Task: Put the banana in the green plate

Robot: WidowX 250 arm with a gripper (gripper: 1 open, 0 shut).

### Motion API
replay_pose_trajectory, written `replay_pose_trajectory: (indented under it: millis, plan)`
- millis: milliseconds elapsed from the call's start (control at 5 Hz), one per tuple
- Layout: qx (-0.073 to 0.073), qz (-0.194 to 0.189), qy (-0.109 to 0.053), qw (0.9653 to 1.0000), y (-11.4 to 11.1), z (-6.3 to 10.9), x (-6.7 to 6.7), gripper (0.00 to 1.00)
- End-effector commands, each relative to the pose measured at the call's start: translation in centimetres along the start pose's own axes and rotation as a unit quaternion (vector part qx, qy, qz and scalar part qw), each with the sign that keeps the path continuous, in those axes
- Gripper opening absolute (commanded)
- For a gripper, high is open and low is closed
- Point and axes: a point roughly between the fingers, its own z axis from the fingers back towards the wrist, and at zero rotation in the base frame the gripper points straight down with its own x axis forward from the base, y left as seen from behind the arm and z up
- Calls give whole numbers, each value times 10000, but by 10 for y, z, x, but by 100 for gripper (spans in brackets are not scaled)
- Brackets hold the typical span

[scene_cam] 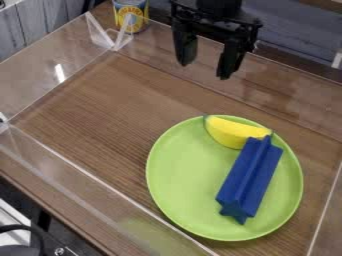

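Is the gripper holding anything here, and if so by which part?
Nothing is held. The gripper hangs open and empty above the table; the banana lies on the green plate.

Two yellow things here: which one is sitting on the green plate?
The banana, a small curved piece lying on the green plate beside the blue block. The yellow cup stands far off.

One banana (235,130) is counted, lying on the one green plate (181,170). One long blue ridged block (251,176) is seen on the same plate. One yellow printed cup (128,14) is found at the back. One gripper (214,58) is seen above one wooden table (107,110), which is enclosed by clear walls (54,70).
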Motion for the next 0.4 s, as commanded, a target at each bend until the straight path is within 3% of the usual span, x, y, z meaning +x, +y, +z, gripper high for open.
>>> replay_pose_trajectory:
  millis: [0,200]
  plan:
    - [38,40,-43,10000,10,1,3,100]
    - [85,104,-112,9998,23,3,5,100]
